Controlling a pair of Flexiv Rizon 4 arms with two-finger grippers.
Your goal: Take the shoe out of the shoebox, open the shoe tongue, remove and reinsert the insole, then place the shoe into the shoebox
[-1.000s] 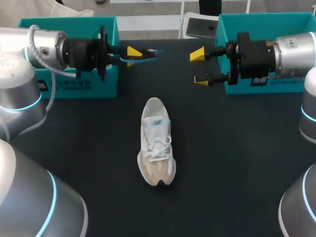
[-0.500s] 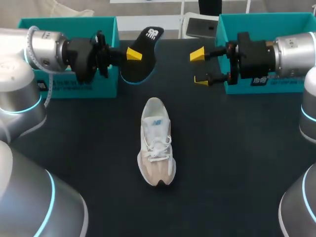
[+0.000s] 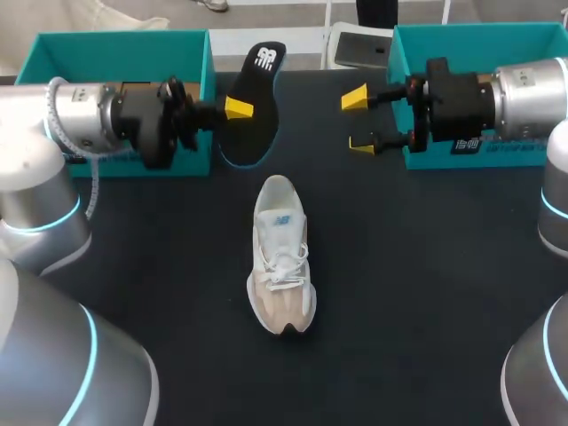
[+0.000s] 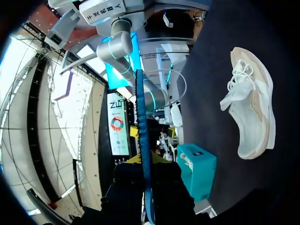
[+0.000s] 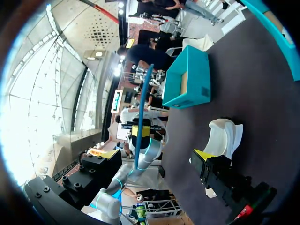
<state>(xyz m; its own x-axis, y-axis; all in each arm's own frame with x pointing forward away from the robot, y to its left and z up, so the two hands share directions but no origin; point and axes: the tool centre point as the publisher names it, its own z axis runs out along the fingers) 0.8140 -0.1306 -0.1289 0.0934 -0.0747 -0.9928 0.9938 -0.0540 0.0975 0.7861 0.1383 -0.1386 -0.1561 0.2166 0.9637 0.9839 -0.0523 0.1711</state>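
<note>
A white shoe lies on the dark table, toe toward the near edge; the left wrist view also has the shoe off to one side. My left gripper is shut on a black insole with a blue rim, held in the air beyond the shoe's heel, its flat face to the head camera. In the left wrist view the insole stands edge-on between the fingers. My right gripper is open and holds nothing, level with the insole and to its right. One of its fingertips shows near the shoe.
A teal shoebox stands at the back left behind my left arm, seen also as the box in the right wrist view. A second teal box stands at the back right behind my right arm.
My left gripper has turned the insole from edge-on to face-on toward the head camera and shifted slightly toward the near side. The right arm and the shoe have not moved.
</note>
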